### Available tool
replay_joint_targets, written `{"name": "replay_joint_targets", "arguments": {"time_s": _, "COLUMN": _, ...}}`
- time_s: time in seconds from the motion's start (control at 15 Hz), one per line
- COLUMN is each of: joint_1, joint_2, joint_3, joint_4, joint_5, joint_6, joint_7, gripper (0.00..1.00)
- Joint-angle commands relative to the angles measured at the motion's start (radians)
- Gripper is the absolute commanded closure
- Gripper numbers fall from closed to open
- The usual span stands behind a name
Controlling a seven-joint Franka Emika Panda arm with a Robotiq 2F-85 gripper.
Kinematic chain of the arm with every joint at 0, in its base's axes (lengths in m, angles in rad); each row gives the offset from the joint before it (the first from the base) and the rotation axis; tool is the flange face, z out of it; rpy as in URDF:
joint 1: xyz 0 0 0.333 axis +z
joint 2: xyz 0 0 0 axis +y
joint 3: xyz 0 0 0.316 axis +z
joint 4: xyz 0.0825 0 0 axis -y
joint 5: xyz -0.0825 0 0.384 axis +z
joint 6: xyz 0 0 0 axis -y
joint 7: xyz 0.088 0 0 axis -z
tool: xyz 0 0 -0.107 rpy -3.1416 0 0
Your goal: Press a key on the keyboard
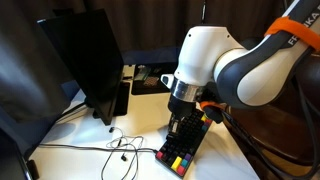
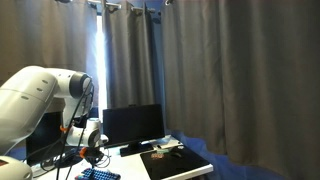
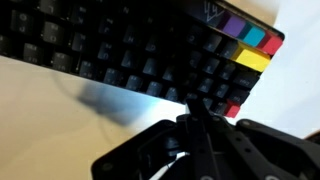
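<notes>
The keyboard (image 1: 180,152) lies on the white table, with black keys and red, yellow, green and blue keys at its near end. In the wrist view it (image 3: 120,50) fills the top, with the coloured keys (image 3: 250,48) at the right. My gripper (image 1: 184,128) points down at a slight tilt over the keyboard's long edge, near the end with the coloured keys. In the wrist view its fingers (image 3: 193,104) are shut together and empty, their tip over the black keys at the keyboard's edge; I cannot tell if it touches. In an exterior view much of the keyboard (image 2: 98,175) shows below the gripper (image 2: 92,158).
A dark monitor (image 1: 85,60) stands on the table, also seen in an exterior view (image 2: 132,125). Thin cables (image 1: 120,146) lie beside the keyboard. A flat black mat (image 2: 172,160) lies further along the table. Curtains hang behind.
</notes>
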Motion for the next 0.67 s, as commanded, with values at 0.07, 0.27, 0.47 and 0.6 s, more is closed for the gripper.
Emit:
{"name": "replay_joint_targets", "arguments": {"time_s": 0.07, "joint_1": 0.042, "joint_2": 0.025, "joint_3": -0.035, "joint_4": 0.028, "joint_5": -0.041, "joint_6": 0.015, "joint_7": 0.052, "gripper": 1.00}}
{"name": "replay_joint_targets", "arguments": {"time_s": 0.27, "joint_1": 0.060, "joint_2": 0.028, "joint_3": -0.053, "joint_4": 0.032, "joint_5": -0.046, "joint_6": 0.018, "joint_7": 0.065, "gripper": 1.00}}
{"name": "replay_joint_targets", "arguments": {"time_s": 0.47, "joint_1": 0.075, "joint_2": 0.030, "joint_3": -0.069, "joint_4": 0.034, "joint_5": -0.053, "joint_6": 0.020, "joint_7": 0.075, "gripper": 1.00}}
{"name": "replay_joint_targets", "arguments": {"time_s": 0.6, "joint_1": 0.084, "joint_2": 0.033, "joint_3": -0.077, "joint_4": 0.035, "joint_5": -0.055, "joint_6": 0.022, "joint_7": 0.079, "gripper": 1.00}}
